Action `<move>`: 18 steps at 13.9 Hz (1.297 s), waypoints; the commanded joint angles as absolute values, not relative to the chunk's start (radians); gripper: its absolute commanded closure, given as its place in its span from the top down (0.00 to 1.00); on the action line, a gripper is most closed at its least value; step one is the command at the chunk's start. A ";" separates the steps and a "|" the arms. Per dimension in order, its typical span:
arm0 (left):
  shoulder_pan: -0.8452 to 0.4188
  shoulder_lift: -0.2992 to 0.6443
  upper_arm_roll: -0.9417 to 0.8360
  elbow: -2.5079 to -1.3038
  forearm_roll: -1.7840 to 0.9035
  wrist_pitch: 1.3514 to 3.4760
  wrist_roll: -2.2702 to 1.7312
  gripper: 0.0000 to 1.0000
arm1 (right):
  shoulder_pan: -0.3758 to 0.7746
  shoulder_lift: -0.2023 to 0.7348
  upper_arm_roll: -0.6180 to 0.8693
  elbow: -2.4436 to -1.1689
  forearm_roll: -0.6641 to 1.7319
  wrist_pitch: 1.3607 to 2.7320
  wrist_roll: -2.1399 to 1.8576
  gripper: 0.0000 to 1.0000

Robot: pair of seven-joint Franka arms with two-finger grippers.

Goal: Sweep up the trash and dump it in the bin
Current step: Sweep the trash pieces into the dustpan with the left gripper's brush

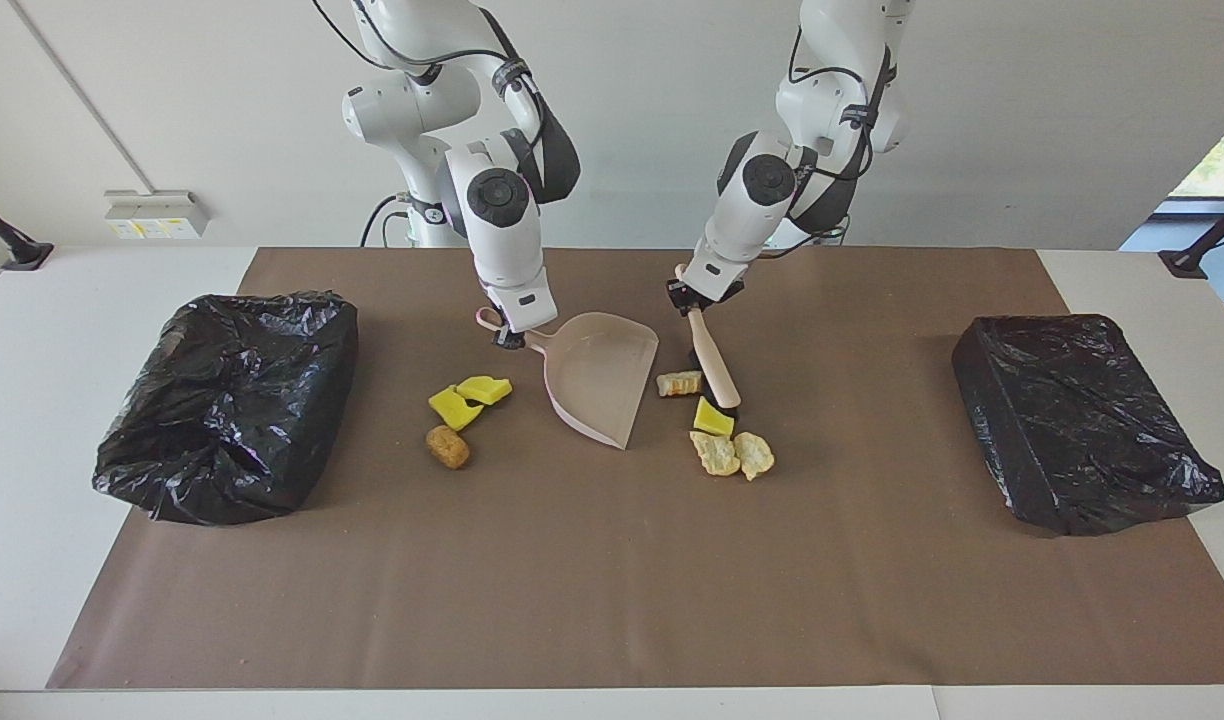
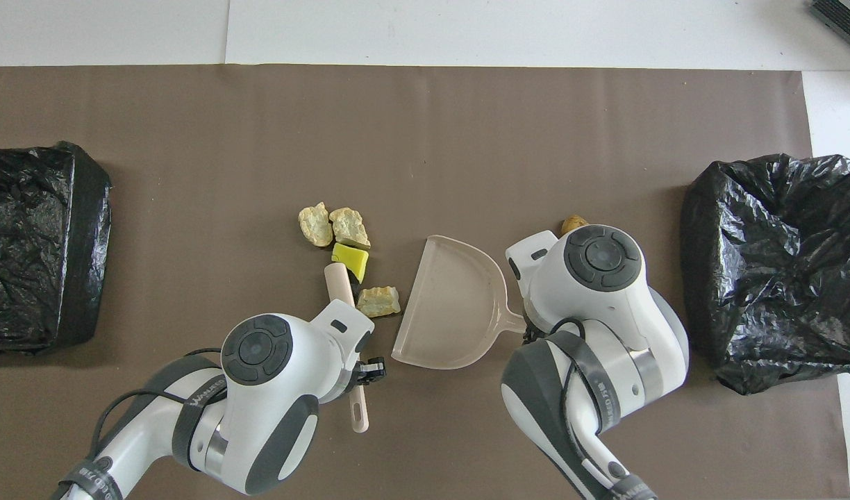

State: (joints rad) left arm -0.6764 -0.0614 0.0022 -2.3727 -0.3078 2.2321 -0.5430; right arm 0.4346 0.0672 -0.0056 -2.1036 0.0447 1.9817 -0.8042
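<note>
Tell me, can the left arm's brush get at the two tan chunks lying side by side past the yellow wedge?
Probably yes. The left gripper holds the brush, whose head sits right by the yellow wedge, and the two tan chunks lie just past it on open mat, with nothing between.

We have two views, both set high and far enough back to take in most of the table [image 1: 32, 400]. In the facing view we look from across the table toward the robots, slanting down, with their bases at the top edge and the wall above them. In the overhead view we look steeply down from above the robots' end, the arms entering from the bottom edge. Both share the brown mat [image 1: 612, 580] [image 2: 467, 125], its middle and the two black-lined bins [image 1: 227, 400] [image 2: 772, 271] at its ends, turned half around.
</note>
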 commanded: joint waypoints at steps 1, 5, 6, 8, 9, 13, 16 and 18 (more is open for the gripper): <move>-0.742 -0.046 0.005 -2.347 -0.324 2.241 -0.395 0.00 | 0.436 0.045 -0.003 -2.126 0.031 1.994 -0.773 0.00; -0.808 -0.040 0.005 -2.307 -0.322 2.247 -0.244 0.00 | 0.436 0.028 -0.003 -2.160 0.031 1.990 -0.773 0.00; -0.824 -0.034 0.005 -2.296 -0.319 2.244 -0.239 0.00 | 0.436 0.028 -0.003 -2.160 0.031 1.991 -0.772 0.00; -0.841 -0.014 0.005 -2.234 -0.308 2.223 -0.212 0.00 | 0.436 0.028 -0.003 -2.160 0.031 1.990 -0.765 0.00; -0.838 -0.014 0.005 -2.214 -0.308 2.194 -0.163 0.00 | 0.436 0.028 -0.003 -2.160 0.031 1.991 -0.765 0.00; -0.773 -0.026 0.015 -2.143 -0.255 2.099 -0.072 0.00 | 0.436 0.028 -0.003 -2.160 0.031 1.993 -0.765 0.00; -0.660 -0.012 0.015 -2.125 -0.196 2.075 -0.039 0.00 | 0.436 0.028 -0.003 -2.160 0.031 1.993 -0.764 0.00; -0.573 0.012 0.017 -2.106 -0.154 2.077 0.003 0.00 | 0.436 0.020 -0.005 -2.181 0.029 1.999 -0.772 0.00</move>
State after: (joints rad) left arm -0.6465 -0.0227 0.0244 -2.1485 -0.1932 2.1050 -0.0326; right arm 0.4360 0.0569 -0.0056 -2.1266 0.0447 1.9817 -0.7935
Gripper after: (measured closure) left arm 0.740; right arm 0.687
